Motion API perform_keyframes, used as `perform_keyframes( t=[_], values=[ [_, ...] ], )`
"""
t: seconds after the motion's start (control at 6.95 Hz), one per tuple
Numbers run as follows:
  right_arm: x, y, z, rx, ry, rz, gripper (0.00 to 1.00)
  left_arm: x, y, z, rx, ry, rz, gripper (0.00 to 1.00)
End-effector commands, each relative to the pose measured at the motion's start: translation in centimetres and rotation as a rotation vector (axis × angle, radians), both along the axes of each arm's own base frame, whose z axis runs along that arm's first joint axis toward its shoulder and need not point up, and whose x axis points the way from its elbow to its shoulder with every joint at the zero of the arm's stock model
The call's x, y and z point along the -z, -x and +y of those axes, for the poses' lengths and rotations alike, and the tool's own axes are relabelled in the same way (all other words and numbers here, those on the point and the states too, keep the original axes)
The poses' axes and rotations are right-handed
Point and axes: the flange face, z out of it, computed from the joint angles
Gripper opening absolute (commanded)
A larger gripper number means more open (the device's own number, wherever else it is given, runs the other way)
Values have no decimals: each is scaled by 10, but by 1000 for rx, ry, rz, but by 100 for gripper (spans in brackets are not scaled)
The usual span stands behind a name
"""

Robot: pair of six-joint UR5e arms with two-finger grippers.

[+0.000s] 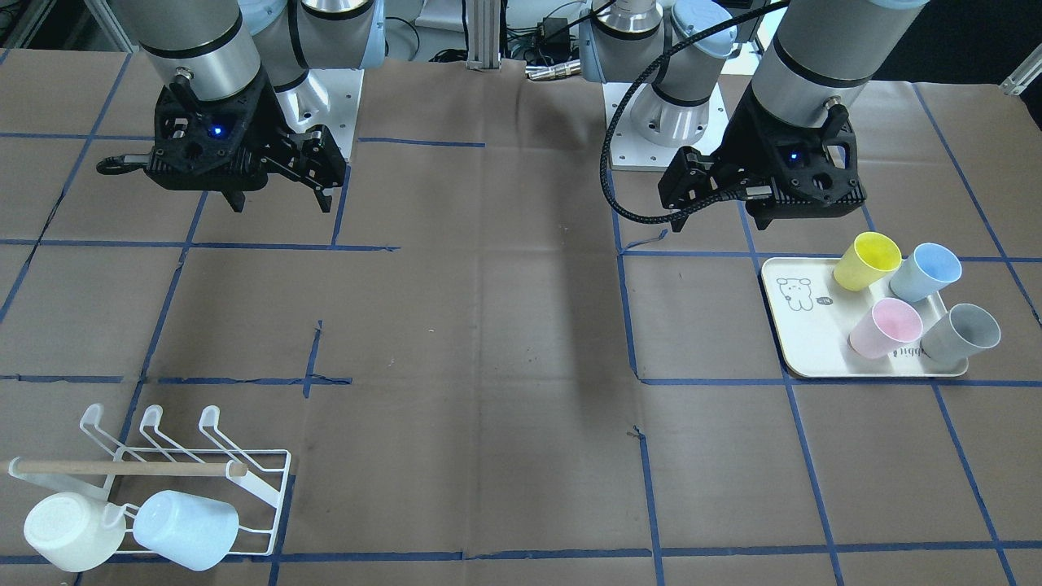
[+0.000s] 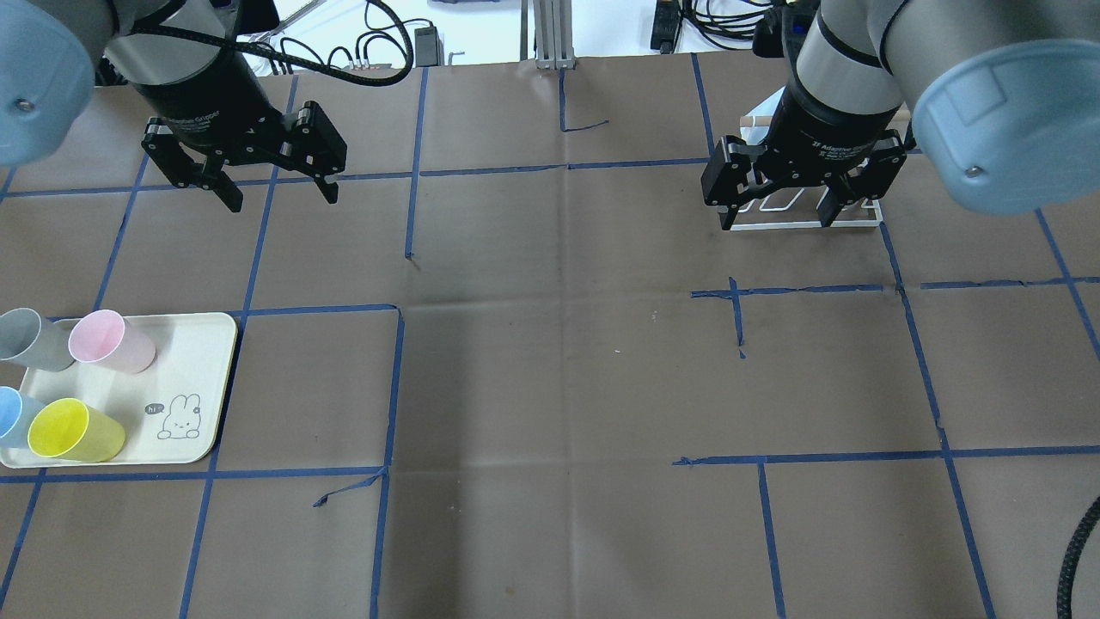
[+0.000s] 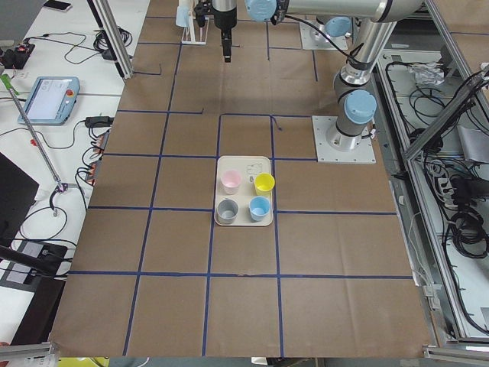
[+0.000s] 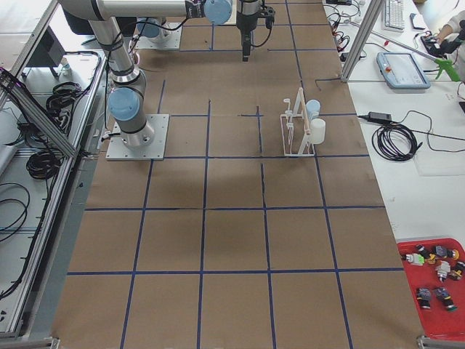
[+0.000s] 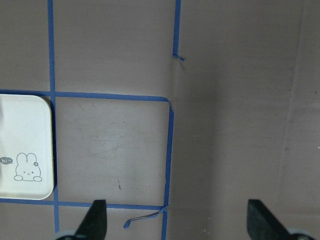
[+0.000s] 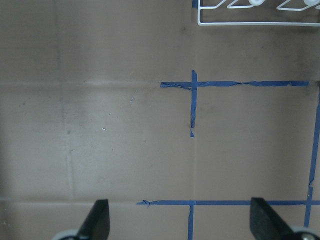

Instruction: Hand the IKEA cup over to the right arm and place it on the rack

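Four plastic cups stand upright on the cream tray (image 1: 802,346): yellow (image 1: 867,260), blue (image 1: 924,273), pink (image 1: 886,327) and grey (image 1: 961,334). My left gripper (image 2: 282,196) hangs open and empty above the table, beyond the tray (image 2: 193,361); its wrist view shows only the tray corner (image 5: 25,145). My right gripper (image 2: 778,215) is open and empty, hovering on the near side of the white wire rack (image 1: 244,480), which it partly hides in the overhead view (image 2: 808,225). The rack holds a white cup (image 1: 69,529) and a pale blue cup (image 1: 187,527).
The table is covered in brown paper with a blue tape grid. The rack's wooden dowel (image 1: 122,468) lies across its prongs. The rack's lower edge (image 6: 255,15) shows at the top of the right wrist view. Both arm bases stand at the robot's side of the table.
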Motion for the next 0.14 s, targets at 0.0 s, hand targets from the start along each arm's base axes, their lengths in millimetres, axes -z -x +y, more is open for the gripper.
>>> perform_keyframes(
  t=[0.0],
  values=[
    [-1, 0, 0, -1, 2, 0, 100, 0, 0, 0, 0, 0, 0, 100]
  ],
)
